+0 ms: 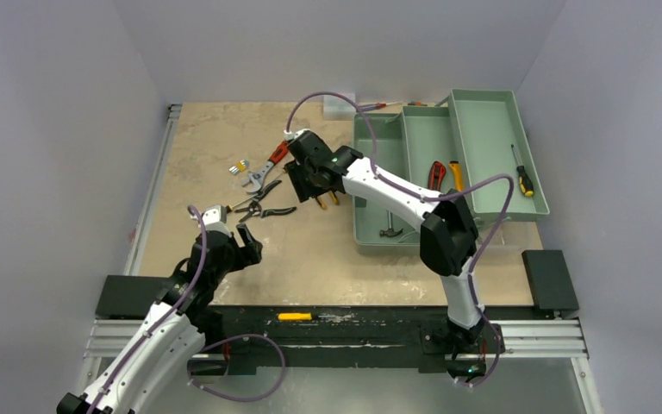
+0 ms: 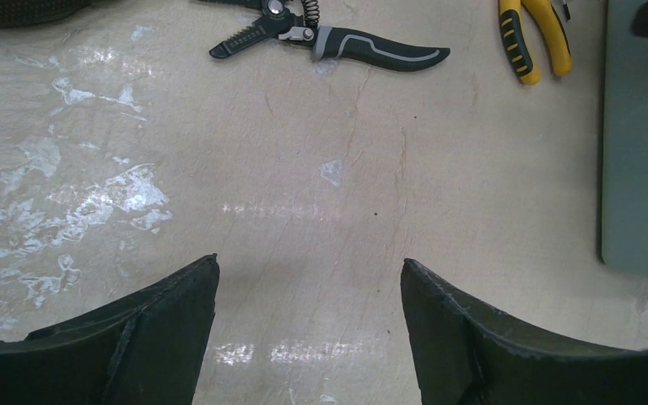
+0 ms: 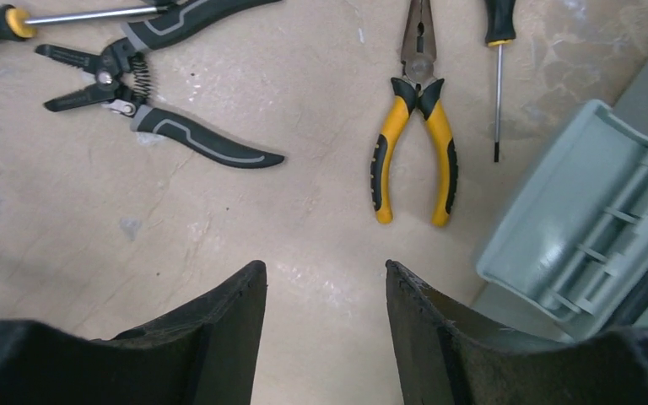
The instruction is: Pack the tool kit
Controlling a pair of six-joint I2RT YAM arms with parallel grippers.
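As seen from above: large sage-green plastic toolbox, open, by the far right corner of the beige desk. From the left wrist: left gripper released, fingers wide, grasping nothing; beyond it, black-and-grey wire strippers. From the right wrist: right gripper also spread and empty, short of yellow-handled pliers and thin black-handled screwdriver, both near the toolbox.

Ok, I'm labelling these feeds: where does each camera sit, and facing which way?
Top external: high behind the robot, looking down on the toolbox; left arm and right arm show.
Left wrist: on its arm, facing the tabletop; left hand shows.
Right wrist: same, right hand.
Both wrist views share yellow pliers, wire stripper.
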